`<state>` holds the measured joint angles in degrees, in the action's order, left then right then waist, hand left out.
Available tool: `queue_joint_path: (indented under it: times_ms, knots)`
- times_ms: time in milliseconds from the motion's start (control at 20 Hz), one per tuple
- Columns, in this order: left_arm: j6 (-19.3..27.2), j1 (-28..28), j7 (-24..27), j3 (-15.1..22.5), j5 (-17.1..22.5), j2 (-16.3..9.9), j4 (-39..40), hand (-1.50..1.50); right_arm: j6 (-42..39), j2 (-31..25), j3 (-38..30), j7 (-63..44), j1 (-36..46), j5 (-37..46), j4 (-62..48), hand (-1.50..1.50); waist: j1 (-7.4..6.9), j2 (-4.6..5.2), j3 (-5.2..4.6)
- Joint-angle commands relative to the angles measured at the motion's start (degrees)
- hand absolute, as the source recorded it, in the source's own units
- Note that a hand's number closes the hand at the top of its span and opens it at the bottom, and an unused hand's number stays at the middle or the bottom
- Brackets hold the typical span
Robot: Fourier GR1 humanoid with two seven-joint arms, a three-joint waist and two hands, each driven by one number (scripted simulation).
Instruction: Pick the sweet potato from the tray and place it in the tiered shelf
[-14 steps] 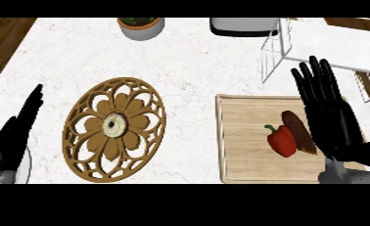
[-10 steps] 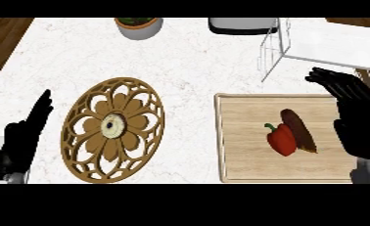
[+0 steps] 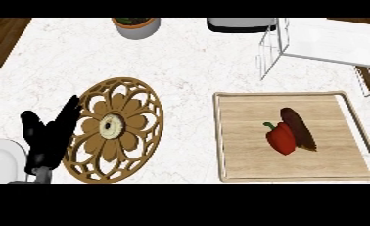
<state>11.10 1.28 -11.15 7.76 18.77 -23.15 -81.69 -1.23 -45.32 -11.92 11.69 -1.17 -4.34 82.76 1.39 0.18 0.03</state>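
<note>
In the head view, the sweet potato (image 3: 298, 128) is lying on the wooden tray (image 3: 239, 137) at the right of the white marble tabletop (image 3: 188, 63), touching a red bell pepper (image 3: 281, 138) on its left. The tiered shelf (image 3: 318, 41) is standing beyond the tray, at the upper right. The left hand (image 3: 49, 139) is resting at the lower left, fingers straight and holding nothing, beside a carved wooden trivet (image 3: 114, 129). A potted plant (image 3: 136, 26) is sitting at the far edge. The right hand is not showing.
</note>
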Motion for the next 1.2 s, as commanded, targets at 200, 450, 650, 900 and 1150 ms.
queue_joint_path:
  times_ms: [200,450,650,900,1150]
  knots:
    - [-0.23,-1.76,-3.63,0.88,0.21,3.21,2.29,0.00,-14.65,-9.29,-1.21,3.87,-5.07,0.27,1.95,-1.50,-0.62,-0.29,-0.07]
    - [-2.61,0.38,-3.67,-0.46,1.57,2.46,0.87,0.00,-17.51,-10.53,-0.21,-8.26,-8.82,-0.80,16.70,-1.50,-0.74,-0.44,-0.14]
    - [-1.31,-1.53,-3.86,-0.43,0.35,3.58,2.65,0.00,-16.44,-11.40,3.10,-20.83,-10.86,2.13,28.75,-1.50,-0.37,-0.45,-0.19]
    - [-3.83,-2.46,-0.95,-1.65,-0.06,3.52,6.40,0.00,-11.32,-8.14,9.07,-39.36,-5.46,6.87,36.53,-1.50,-1.44,-0.14,-0.16]
    - [-1.58,-2.78,-4.13,1.04,-1.69,6.18,2.19,0.00,-8.87,-4.94,18.28,-52.56,2.77,17.13,36.32,-1.50,-2.70,0.01,-0.11]
